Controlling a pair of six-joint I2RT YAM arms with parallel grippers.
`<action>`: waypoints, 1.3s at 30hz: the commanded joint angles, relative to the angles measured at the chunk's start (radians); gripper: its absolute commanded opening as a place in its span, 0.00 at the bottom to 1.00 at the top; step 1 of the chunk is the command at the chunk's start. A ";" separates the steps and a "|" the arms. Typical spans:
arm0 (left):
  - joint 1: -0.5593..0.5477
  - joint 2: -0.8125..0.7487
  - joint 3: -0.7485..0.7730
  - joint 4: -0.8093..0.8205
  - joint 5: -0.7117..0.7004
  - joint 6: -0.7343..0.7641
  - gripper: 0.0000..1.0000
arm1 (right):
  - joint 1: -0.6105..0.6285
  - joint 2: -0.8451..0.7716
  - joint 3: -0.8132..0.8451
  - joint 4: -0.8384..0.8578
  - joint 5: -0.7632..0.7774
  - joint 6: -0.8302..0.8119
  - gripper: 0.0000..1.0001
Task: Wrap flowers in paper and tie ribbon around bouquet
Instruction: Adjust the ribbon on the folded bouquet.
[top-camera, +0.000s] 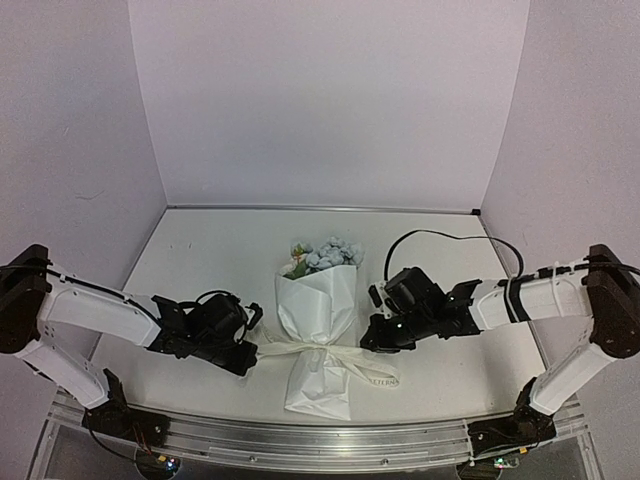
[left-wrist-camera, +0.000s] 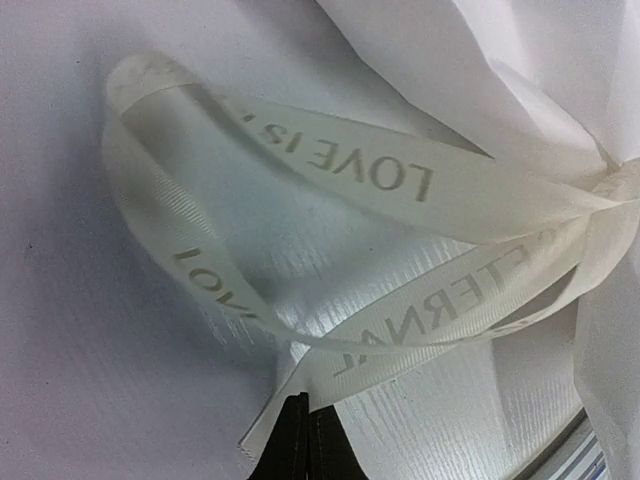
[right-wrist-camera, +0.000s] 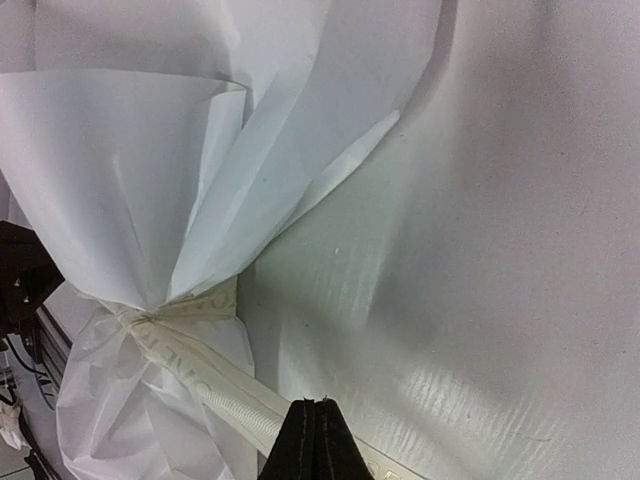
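Left claw (left-wrist-camera: 303, 440) is clenched and looks pinched on the ribbon (left-wrist-camera: 400, 180) close to its cut end. A slack loop lies ahead of it, running to the knot at the bouquet (top-camera: 320, 310) waist. Bouquet lies between the two claws, flowers (top-camera: 328, 255) at the end away from both. Right claw (right-wrist-camera: 318, 440) is clenched too, ribbon apparently nipped in its tips, knot just ahead and to one side. Risks: left grip is so near the end that the thin strip slips out under pull. Uneven pull drags the light bouquet sideways. Over-pull tears the paper (right-wrist-camera: 120, 180) at the waist.
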 joint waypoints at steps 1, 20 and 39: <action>0.029 -0.038 -0.020 -0.032 0.006 -0.022 0.00 | -0.028 -0.067 -0.040 -0.053 0.094 -0.002 0.00; 0.045 -0.119 0.004 -0.036 0.064 -0.033 0.40 | -0.043 -0.072 0.027 -0.139 0.102 -0.002 0.00; -0.104 0.309 0.644 -0.069 0.140 0.259 0.63 | -0.022 -0.065 0.012 -0.150 0.132 0.053 0.00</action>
